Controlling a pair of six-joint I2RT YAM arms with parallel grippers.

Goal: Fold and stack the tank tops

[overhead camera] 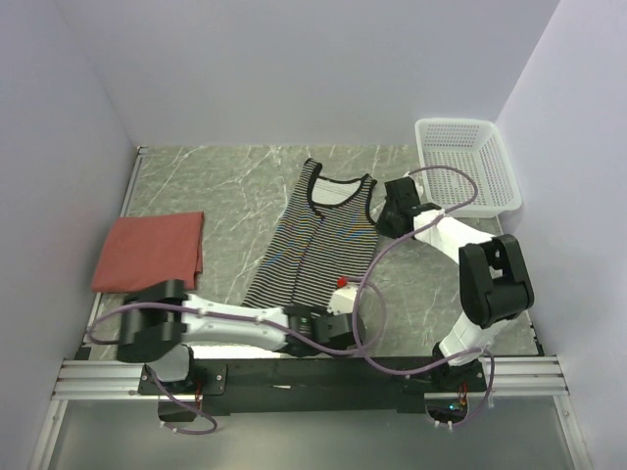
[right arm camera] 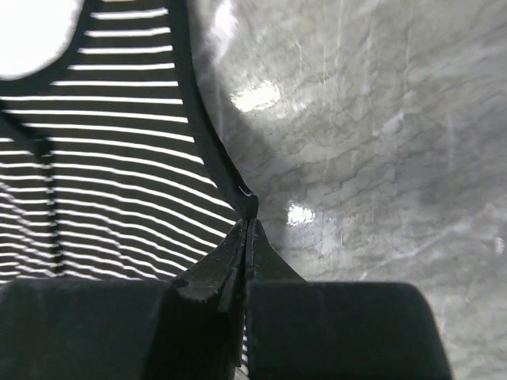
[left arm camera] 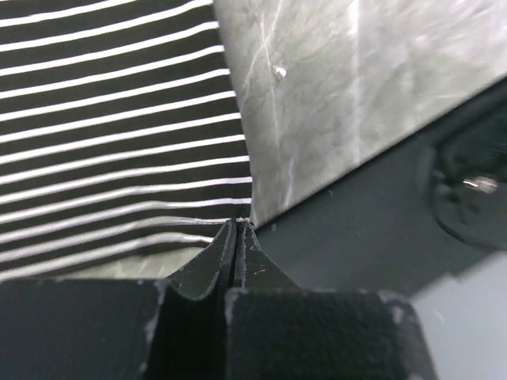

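While the black-and-white striped tank top point(overhead camera: 313, 245) lies spread flat at mid-table, neckline far and hem near, its long axis is seen to run away from the arm bases, leaning left toward the hem. Its right edge is gripped at both ends. The right gripper point(right arm camera: 247, 222) is clamped on the black trim near the right strap, and the left gripper point(left arm camera: 238, 226) is pinched together on the near right hem corner. A release is judged next, with both grips opened roughly in place. A folded brick-red tank top point(overhead camera: 152, 250) lies well apart at the left.
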